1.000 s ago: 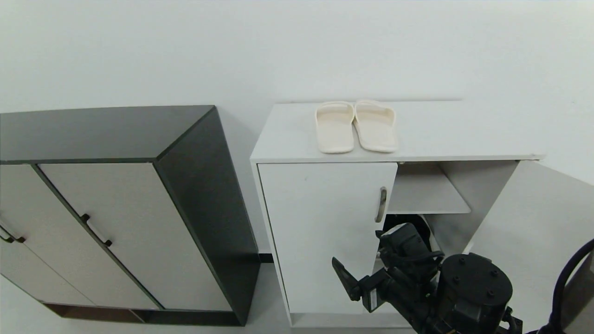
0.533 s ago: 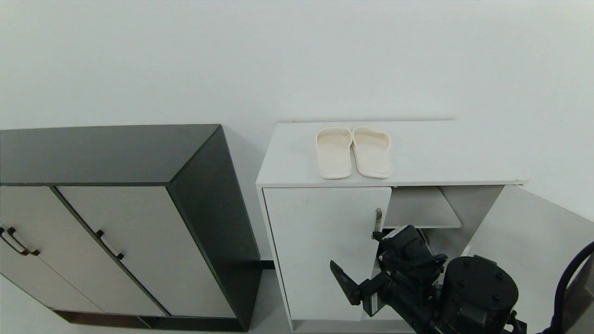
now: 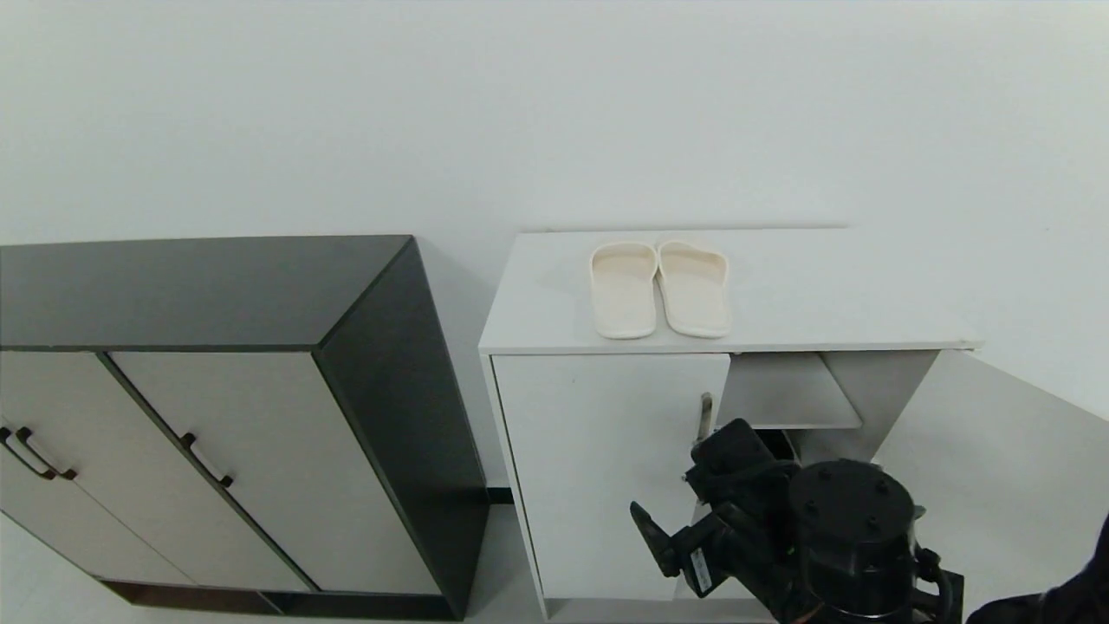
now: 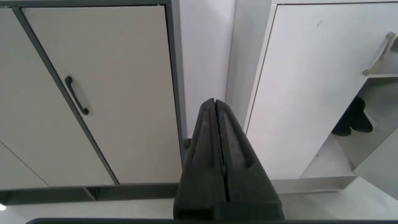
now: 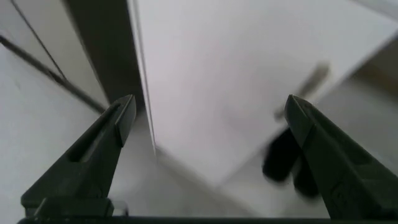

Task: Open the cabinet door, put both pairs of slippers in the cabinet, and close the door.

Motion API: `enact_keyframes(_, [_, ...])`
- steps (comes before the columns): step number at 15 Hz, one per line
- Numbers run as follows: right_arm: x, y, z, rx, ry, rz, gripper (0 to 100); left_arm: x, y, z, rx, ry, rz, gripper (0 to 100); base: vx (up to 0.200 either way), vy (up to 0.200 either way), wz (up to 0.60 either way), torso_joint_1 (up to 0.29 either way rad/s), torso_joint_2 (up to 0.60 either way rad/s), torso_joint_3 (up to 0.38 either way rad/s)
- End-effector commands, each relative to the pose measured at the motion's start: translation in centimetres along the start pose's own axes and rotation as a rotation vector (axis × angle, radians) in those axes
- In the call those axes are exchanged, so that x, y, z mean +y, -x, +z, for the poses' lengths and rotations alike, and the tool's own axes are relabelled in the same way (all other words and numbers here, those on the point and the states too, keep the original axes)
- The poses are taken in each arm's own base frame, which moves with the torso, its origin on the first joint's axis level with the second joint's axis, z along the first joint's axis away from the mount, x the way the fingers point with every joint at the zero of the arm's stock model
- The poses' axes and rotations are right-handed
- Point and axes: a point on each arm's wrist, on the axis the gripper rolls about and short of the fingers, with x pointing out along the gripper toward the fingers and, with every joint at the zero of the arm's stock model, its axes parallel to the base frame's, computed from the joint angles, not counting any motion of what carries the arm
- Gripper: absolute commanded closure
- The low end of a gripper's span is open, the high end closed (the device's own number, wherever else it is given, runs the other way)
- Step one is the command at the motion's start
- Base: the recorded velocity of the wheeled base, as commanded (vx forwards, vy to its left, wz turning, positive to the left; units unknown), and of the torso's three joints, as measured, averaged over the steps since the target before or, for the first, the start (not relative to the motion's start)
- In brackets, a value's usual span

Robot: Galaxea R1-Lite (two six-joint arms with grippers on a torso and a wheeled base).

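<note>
My right hand (image 5: 209,106) hangs open and empty by the white cabinet (image 3: 606,468), since the dark slippers (image 4: 353,118) sit inside; the cream slippers (image 3: 660,288) wait on top. My left hand (image 4: 214,109) is closed.

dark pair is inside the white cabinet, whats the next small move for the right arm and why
Probably raise the open right claw toward the cream rubber slippers lying side by side on top of the white wooden cabinet. The dark slippers already sit in its lower compartment, that side is open, and the claw holds nothing.
</note>
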Motion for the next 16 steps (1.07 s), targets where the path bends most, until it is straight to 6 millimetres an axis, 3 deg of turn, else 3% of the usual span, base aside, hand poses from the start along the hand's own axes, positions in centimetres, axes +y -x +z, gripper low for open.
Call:
enact_keyframes(1, [0.4, 3.0, 8.2, -0.032, -0.205, -0.112, 0, 0.0, 0.0, 0.0, 0.001, 0.0, 0.001, 100, 0.0, 0.0, 0.0, 0.0, 0.0, 0.0])
enact_keyframes(3, [0.8, 2.9, 10.5, -0.039, -0.32, -0.218, 0, 0.0, 0.0, 0.0, 0.001, 0.0, 0.002, 100, 0.0, 0.0, 0.0, 0.0, 0.0, 0.0])
enact_keyframes(6, [0.8, 2.3, 10.6, -0.043, -0.328, -0.255, 0, 0.0, 0.0, 0.0, 0.001, 0.0, 0.013, 100, 0.0, 0.0, 0.0, 0.0, 0.0, 0.0])
enact_keyframes(7, [0.5, 1.2, 10.2, -0.042, -0.324, -0.322, 0, 0.0, 0.0, 0.0, 0.001, -0.002, 0.013, 100, 0.0, 0.0, 0.0, 0.0, 0.0, 0.0])
enact_keyframes(11, [0.1, 0.4, 8.3, -0.056, -0.265, -0.335, 0, 0.0, 0.0, 0.0, 0.001, 0.003, 0.013, 100, 0.0, 0.0, 0.0, 0.0, 0.0, 0.0])
enact_keyframes(16, [0.0, -0.1, 7.7, -0.092, -0.241, -0.307, 0, 0.0, 0.0, 0.0, 0.001, 0.008, 0.013, 100, 0.2, 0.0, 0.0, -0.001, 0.0, 0.005])
